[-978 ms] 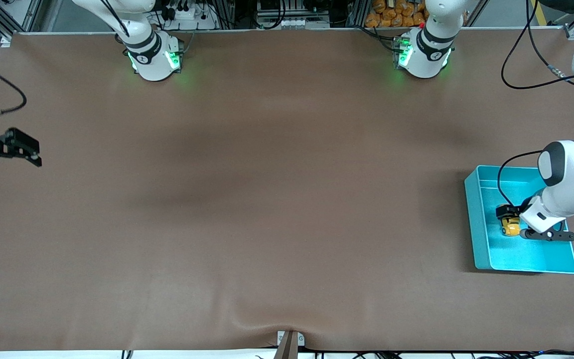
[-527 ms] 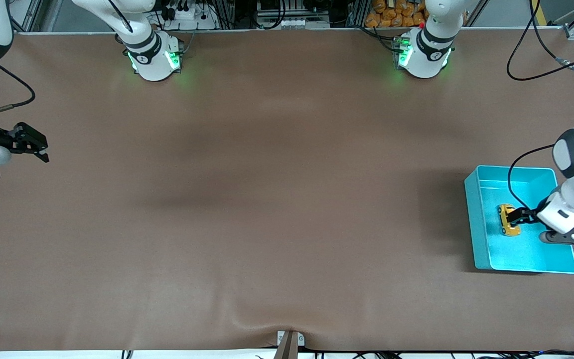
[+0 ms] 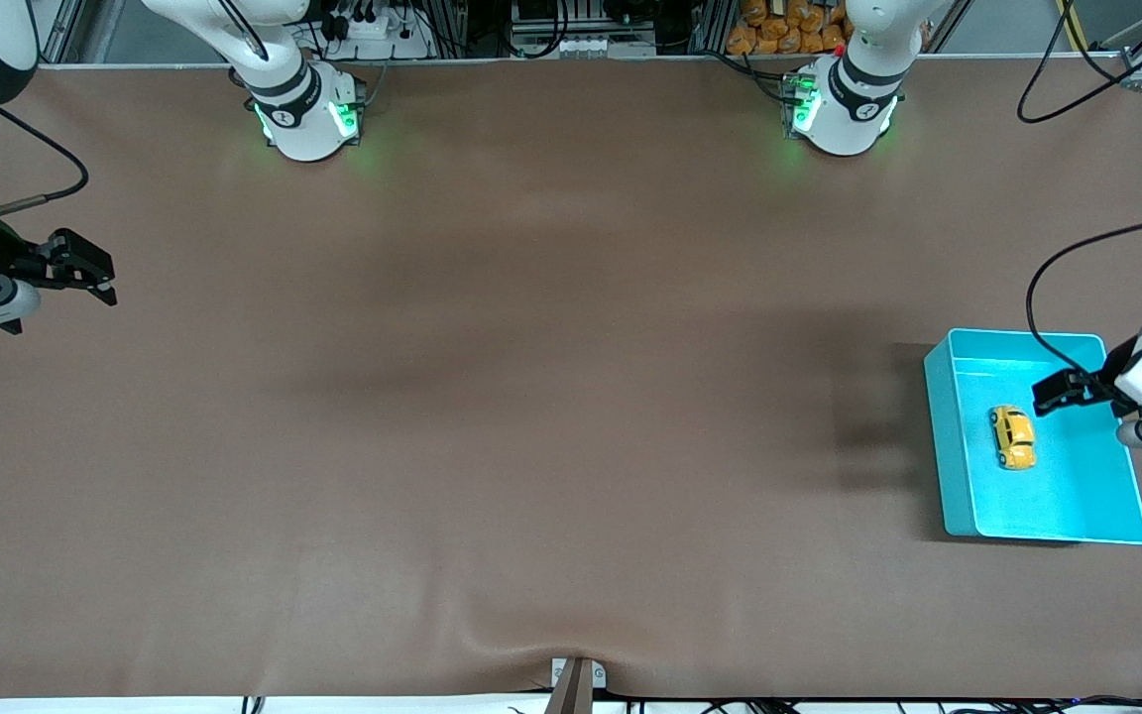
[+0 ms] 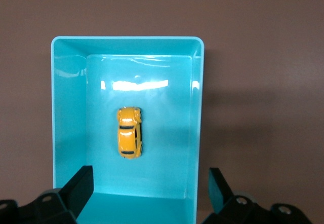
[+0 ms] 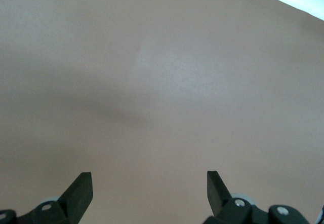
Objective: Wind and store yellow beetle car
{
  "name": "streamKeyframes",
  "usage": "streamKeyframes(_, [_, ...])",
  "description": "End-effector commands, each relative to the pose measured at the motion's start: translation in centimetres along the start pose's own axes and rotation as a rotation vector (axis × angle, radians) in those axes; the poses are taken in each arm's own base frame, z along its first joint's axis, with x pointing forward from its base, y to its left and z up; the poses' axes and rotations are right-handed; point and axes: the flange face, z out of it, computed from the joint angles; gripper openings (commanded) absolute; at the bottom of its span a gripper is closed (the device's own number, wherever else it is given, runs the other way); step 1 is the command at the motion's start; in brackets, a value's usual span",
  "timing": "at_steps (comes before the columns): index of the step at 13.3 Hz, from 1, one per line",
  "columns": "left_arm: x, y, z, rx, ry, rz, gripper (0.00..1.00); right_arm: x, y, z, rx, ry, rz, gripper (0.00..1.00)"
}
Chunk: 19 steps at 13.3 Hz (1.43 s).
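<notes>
**Car is stored, little is left**

The small glossy yellow beetle car (image 3: pixel 1012 436) lies free inside the teal plastic bin (image 3: pixel 953 466). The left gripper (image 3: pixel 1049 394) hangs over the bin, fingers wide and empty. The right gripper (image 3: pixel 87 275), well apart from the bin, waits with fingers wide. Storing looks done; only withdrawing seems left.

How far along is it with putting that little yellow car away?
Storing looks done: the car lies on the floor of the teal bin, touching no claw. The left claw hangs open above the bin, holding nothing. The right claw waits open over the table's other end. Whether the car was wound cannot be seen.
</notes>
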Motion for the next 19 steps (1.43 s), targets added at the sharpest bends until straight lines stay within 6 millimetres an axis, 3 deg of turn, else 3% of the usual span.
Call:
streamKeyframes(1, [-0.9,1.3,-4.0,-0.013,-0.027,-0.013,1.00,-1.1,-0.5,-0.7,0.019,-0.012,0.083,1.00])
streamKeyframes(6, [-2.1,3.5,-10.9,-0.058,-0.082,-0.018,1.00,-1.5,-0.4,-0.6,0.052,-0.032,0.138,1.00])
streamKeyframes(7, [-2.4,3.7,-11.1,-0.066,-0.096,-0.019,1.00,-1.8,-0.5,-0.8,0.054,-0.040,0.172,1.00])
streamKeyframes(10, [-3.6,5.8,-13.9,-0.033,-0.125,-0.001,1.00,-3.7,-1.2,-3.5,0.041,-0.019,0.196,1.00])
streamKeyframes(13, [-5.9,7.7,-17.6,-0.026,-0.136,0.022,1.00,-5.2,-1.2,-4.8,0.040,-0.028,0.207,1.00])
streamKeyframes(17, [-7.6,11.5,-21.2,-0.024,-0.129,0.068,1.00,-3.2,-1.3,-2.2,0.047,-0.066,0.422,1.00])
streamKeyframes(19, [-8.1,12.1,-22.6,-0.031,-0.155,0.064,1.00,-3.1,-1.2,-1.8,0.048,-0.075,0.434,1.00])
